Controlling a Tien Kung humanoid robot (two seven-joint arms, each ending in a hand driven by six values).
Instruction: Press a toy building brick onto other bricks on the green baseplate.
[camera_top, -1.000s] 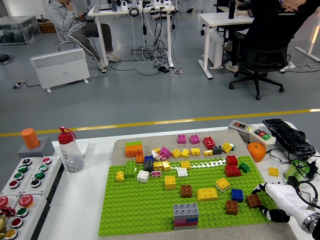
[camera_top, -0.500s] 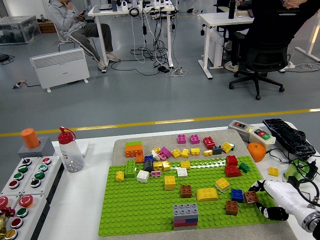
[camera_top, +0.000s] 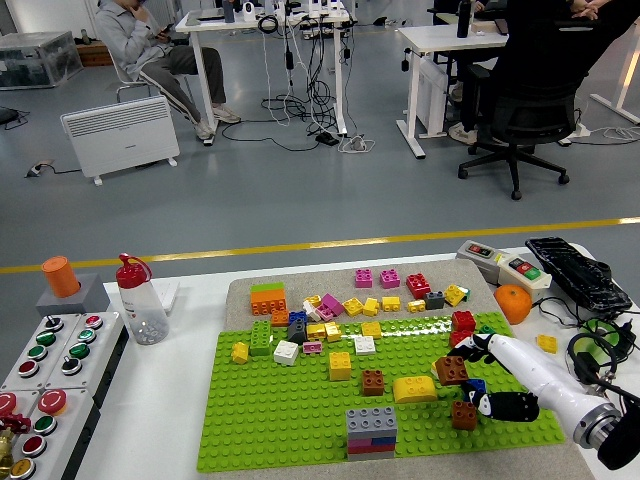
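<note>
My right hand (camera_top: 468, 378) reaches in from the lower right over the green baseplate (camera_top: 280, 420). Its white-and-black fingers are shut on a brown brick (camera_top: 449, 371), held just above the plate's right part. The brick hangs over a yellow brick, beside a yellow curved brick (camera_top: 414, 388) and above-left of a second brown brick (camera_top: 463, 414). A blue brick (camera_top: 477, 386) is partly hidden behind the hand. A grey, blue and red stack (camera_top: 371, 431) stands at the plate's front middle. My left hand is out of sight.
Loose bricks lie along the plate's far edge and on the grey mat (camera_top: 240, 292). A button panel (camera_top: 45, 360) and a bottle (camera_top: 143, 300) stand at the left. An orange (camera_top: 513, 302), a switch box (camera_top: 505, 264) and a black keyboard (camera_top: 577, 272) are at the right.
My right hand has closed on the brown brick at the plate's right edge and carried it up and to the left, towards the yellow bricks.
</note>
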